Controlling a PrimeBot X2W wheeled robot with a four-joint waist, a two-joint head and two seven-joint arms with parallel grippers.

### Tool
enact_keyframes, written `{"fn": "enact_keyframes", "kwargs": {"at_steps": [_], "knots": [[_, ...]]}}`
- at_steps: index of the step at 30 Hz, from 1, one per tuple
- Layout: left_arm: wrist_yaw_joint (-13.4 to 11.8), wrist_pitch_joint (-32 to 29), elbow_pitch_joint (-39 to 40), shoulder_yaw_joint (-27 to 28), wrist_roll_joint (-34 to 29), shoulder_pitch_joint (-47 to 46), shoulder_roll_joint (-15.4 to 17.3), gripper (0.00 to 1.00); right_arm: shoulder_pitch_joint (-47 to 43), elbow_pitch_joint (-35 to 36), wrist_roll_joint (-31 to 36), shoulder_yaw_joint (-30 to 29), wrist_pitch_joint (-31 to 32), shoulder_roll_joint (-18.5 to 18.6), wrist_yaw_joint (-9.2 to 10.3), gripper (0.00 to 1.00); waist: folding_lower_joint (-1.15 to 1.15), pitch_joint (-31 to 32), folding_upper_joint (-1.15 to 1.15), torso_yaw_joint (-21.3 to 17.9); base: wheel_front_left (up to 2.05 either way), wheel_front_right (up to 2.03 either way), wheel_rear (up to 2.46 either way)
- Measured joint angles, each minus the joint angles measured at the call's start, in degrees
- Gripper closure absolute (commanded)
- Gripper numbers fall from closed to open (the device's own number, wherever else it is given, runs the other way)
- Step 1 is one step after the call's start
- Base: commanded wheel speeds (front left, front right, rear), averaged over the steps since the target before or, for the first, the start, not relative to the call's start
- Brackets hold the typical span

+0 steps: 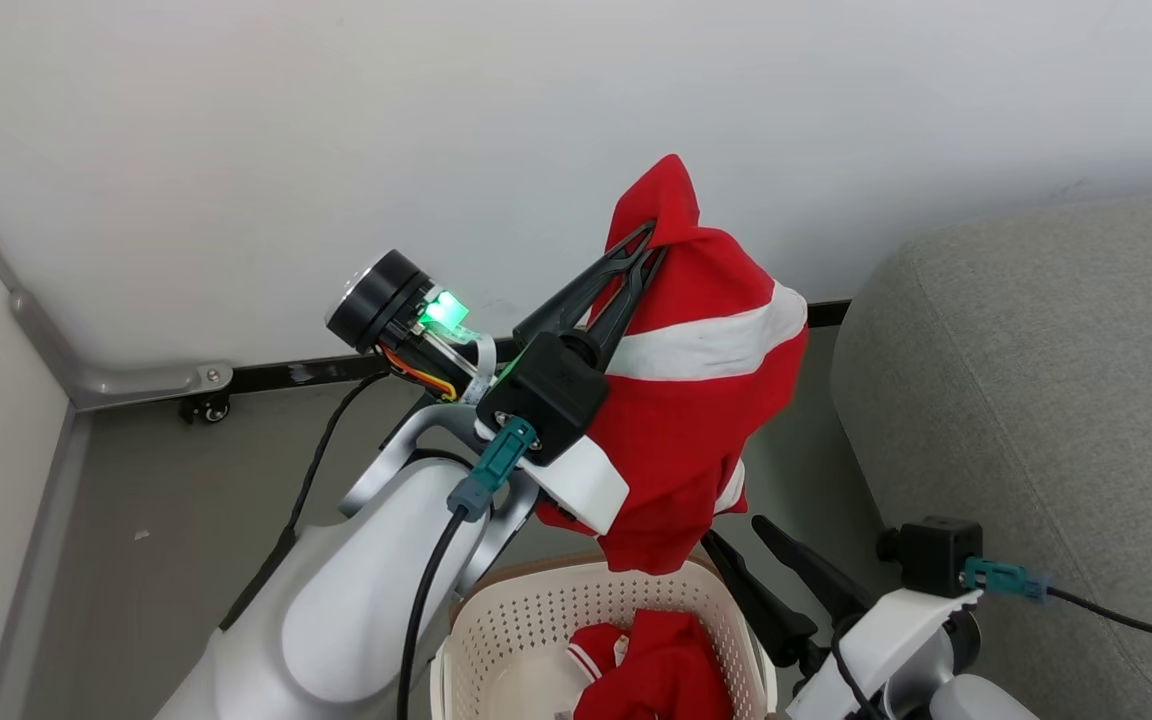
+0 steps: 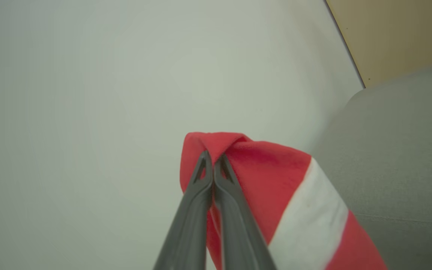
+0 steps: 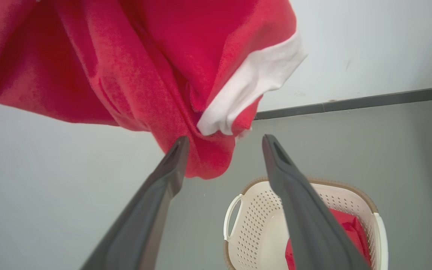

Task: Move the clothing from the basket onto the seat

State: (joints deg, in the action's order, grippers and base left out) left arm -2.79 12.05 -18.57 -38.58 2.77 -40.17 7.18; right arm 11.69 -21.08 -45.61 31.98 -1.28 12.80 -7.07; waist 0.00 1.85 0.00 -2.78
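A bright red soft fabric garment with a white stripe [image 1: 696,400] hangs in the upper middle of the head view. It is pinched at its top fold by the left jaws, whose two dark fingers [image 2: 201,187] are clenched tight together on the cloth. Its long axis runs straight down from that pinch, and its lower hem dangles just above the far rim of the cream-white perforated plastic basket [image 1: 536,610], clear of it.

The large rounded grey upholstered seat [image 1: 1036,380] fills the right side of the frame, so I judge the carry has to go rightward across a strip of grey floor [image 1: 816,430].

The right jaws stand wide apart, released and holding nothing. Their fingers [image 1: 786,560] point up at the lower right, near the hem and closer to the seat than the left arm is. In the right wrist view the hem hangs near those fingertips [image 3: 178,150]; whether it touches them I cannot tell.

The basket still holds a second crumpled red garment [image 1: 656,670] at the bottom edge, beside bare basket floor.
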Motion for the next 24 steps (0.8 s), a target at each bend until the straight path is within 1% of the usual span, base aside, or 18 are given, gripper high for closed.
{"fn": "enact_keyframes", "kwargs": {"at_steps": [1, 9, 12, 18, 24], "knots": [[0.35, -0.01, 0.3, -0.11, 0.0, 0.0, 0.0, 1.0, 0.01, 0.18, -1.0, 0.19, 0.29, 0.45, 0.0, 0.0, 0.0, 0.0, 0.0, 0.11, 0.0, 0.0, 0.0], [0.56, -0.54, 2.08, -0.45, -0.01, -0.09, 0.03, 1.0, 0.55, 1.37, -6.88, 1.41, 0.79, 3.75, 0.0, 0.0, 0.0, 0.11, 0.0, 0.93, 0.0, 0.0, 0.0], [0.79, -0.94, 2.5, -0.64, -0.07, -0.09, 0.04, 1.0, 1.15, 2.27, -8.67, 2.72, 0.85, 4.89, 0.0, 0.0, 0.0, 0.19, 0.0, 1.23, 0.0, 0.0, 0.0], [0.87, -1.48, 3.74, -1.21, -0.08, -0.09, 0.02, 1.0, 2.35, 4.27, -12.46, 5.57, 0.87, 5.97, 0.0, 0.0, 0.0, 0.34, 0.0, 1.86, 0.0, 0.0, 0.0], [1.34, -2.02, 4.81, -1.77, -0.08, -0.09, -0.14, 1.0, 3.99, 4.81, -14.63, 7.27, 0.69, 7.95, 0.0, 0.0, 0.0, 0.49, 0.0, 2.52, 0.0, 0.0, 0.0]]}}
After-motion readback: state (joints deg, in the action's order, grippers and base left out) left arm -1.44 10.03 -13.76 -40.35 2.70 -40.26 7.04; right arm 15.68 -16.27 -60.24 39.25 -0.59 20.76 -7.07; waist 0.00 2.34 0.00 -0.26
